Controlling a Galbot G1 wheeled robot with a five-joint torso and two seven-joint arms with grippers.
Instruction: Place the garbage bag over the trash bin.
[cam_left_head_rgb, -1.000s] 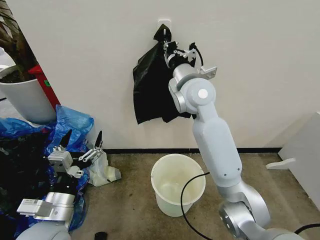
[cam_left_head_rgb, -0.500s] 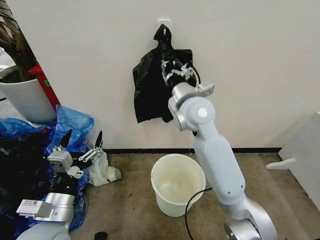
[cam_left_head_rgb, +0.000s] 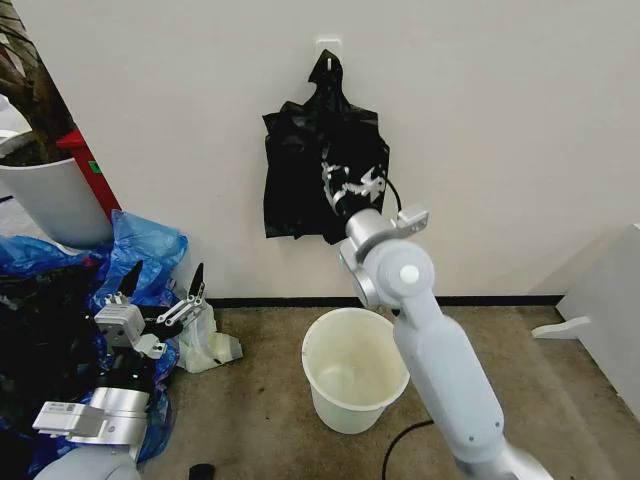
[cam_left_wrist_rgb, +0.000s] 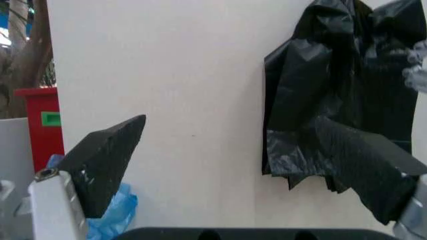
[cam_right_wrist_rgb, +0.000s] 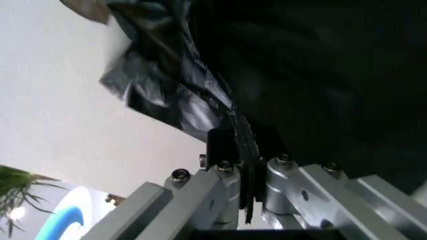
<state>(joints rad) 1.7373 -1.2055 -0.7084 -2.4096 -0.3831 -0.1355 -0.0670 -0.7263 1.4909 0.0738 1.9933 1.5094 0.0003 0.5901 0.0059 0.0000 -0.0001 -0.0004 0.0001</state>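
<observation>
A bunch of black bags hangs from a white hook (cam_left_head_rgb: 328, 45) on the wall. The garbage bag (cam_left_head_rgb: 310, 170) is the glossy front sheet of it, also seen in the left wrist view (cam_left_wrist_rgb: 320, 100). My right gripper (cam_left_head_rgb: 347, 185) is raised against the middle of the bag. In the right wrist view its fingers (cam_right_wrist_rgb: 223, 145) are shut on a fold of the black plastic (cam_right_wrist_rgb: 320, 75). The cream-white trash bin (cam_left_head_rgb: 345, 412) stands open-mouthed on the floor below that arm. My left gripper (cam_left_head_rgb: 160, 290) stays low at the left, open, with nothing between its black fingers (cam_left_wrist_rgb: 107, 155).
A white plant pot (cam_left_head_rgb: 55, 200) and a red box (cam_left_head_rgb: 90, 170) stand at the far left by the wall. Blue plastic bags (cam_left_head_rgb: 140, 245) and dark bags pile around my left arm, beside a small white bag (cam_left_head_rgb: 212, 348). White furniture (cam_left_head_rgb: 610, 300) stands at the right.
My right gripper has come down from just under the hook to the middle of the bag. The black plastic now hangs wider and flatter against the wall. The left arm has not moved.
</observation>
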